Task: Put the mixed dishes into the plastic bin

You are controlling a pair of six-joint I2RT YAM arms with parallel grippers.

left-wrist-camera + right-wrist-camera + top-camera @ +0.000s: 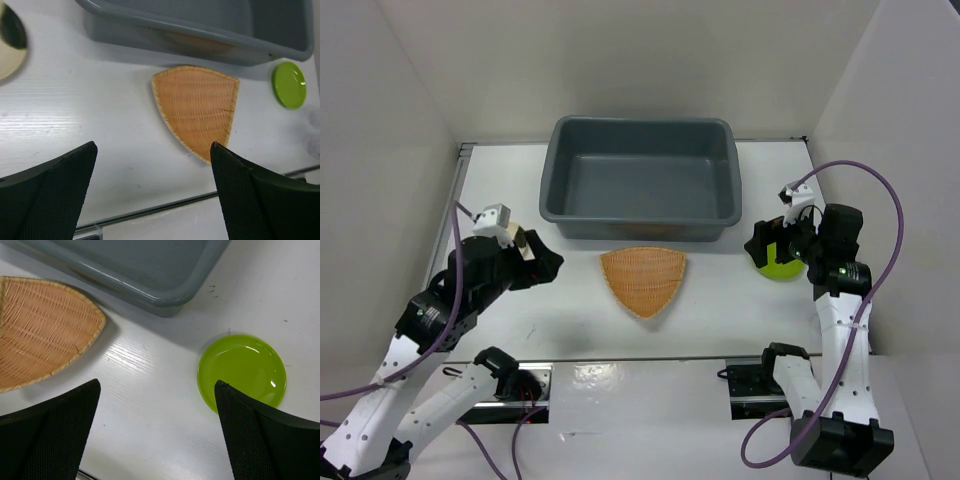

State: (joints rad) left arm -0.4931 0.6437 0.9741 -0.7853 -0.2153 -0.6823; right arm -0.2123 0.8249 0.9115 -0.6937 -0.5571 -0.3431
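The dark grey plastic bin stands at the back centre and looks empty. The orange woven plate lies just in front of it. My left gripper is open and empty to the plate's left; its wrist view shows the plate ahead and the cream saucer at the far left. My right gripper is open and empty above the lime-green plate, which lies by its right finger in the wrist view. A faint blur at the left wrist view's right edge may be the clear cup.
White enclosure walls stand on the left, back and right. A dark rail runs along the table's front edge between the arm bases. A purple cable loops beside the right arm. The bin corner is close ahead of the right gripper.
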